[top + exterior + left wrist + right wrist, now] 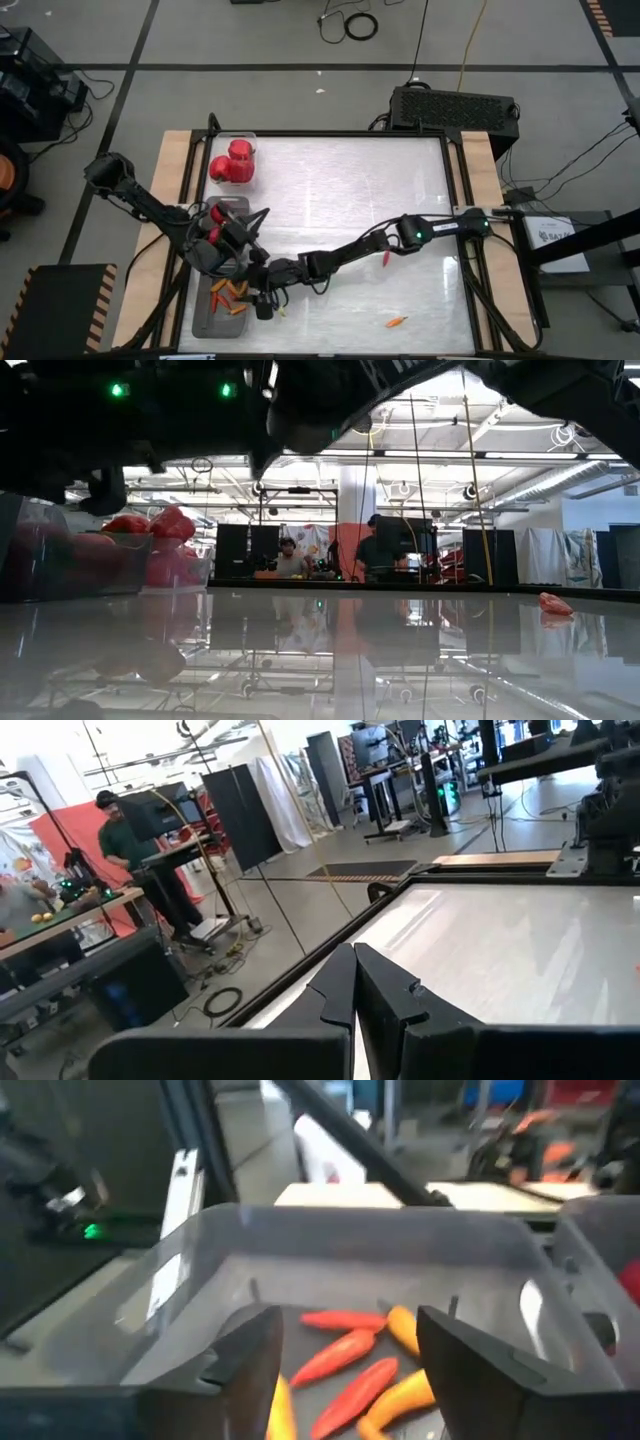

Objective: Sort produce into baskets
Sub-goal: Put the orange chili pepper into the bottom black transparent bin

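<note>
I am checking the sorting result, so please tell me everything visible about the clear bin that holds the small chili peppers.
The clear rectangular plastic bin has rounded corners and see-through, slightly cloudy walls. It stands upright at the table's front left corner, nearest of the bins along that edge. Inside lie several slender red and orange chili peppers, loose on its floor. The right claw hangs open above its rim, fingers apart, holding nothing. The left claw is next to the middle bin, shut.

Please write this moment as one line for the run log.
right gripper: open, over chili bin | left gripper: shut, beside middle bin | chilis on table
</note>
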Controlling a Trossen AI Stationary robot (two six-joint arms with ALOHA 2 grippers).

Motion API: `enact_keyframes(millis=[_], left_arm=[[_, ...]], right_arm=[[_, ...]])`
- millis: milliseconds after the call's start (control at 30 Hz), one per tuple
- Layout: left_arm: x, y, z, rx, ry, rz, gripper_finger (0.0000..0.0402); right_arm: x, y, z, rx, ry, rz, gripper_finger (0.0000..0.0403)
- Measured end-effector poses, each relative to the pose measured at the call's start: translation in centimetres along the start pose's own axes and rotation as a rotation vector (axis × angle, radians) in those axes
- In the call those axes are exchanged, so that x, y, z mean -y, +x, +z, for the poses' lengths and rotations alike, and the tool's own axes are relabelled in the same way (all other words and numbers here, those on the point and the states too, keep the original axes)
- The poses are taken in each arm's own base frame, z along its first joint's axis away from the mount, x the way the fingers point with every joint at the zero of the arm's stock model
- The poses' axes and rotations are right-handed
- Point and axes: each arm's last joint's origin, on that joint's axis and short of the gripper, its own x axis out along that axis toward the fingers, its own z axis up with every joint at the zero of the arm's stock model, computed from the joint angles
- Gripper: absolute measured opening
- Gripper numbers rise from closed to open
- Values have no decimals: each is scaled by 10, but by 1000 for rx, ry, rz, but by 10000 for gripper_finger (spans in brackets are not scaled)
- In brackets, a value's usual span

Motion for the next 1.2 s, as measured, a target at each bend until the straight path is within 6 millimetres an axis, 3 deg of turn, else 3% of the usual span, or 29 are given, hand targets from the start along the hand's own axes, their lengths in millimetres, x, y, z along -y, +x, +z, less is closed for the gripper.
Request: enact_keyframes(millis=[167, 367, 667, 800, 967, 1200], left_arm=[[-3, -4, 4, 8, -30, -10, 9], [-2, -5, 3, 8, -19, -15, 9], [1, -5, 4, 35, -24, -133, 9], [5, -2, 5, 65, -27, -267, 16], [9, 10, 2, 59, -104, -357, 68], [28, 19, -11, 50, -94, -502, 165]], right_arm=[[-14, -15, 25, -178, -12, 85, 238], [-32, -48, 43, -529, 12, 214, 242], [-48, -131, 57, -1200, 81, 138, 242], [-66, -171, 54, -1511, -27, 146, 242], [-86, -211, 58, -1546, 11, 99, 242], [-109, -277, 50, -1507, 273, -132, 242]])
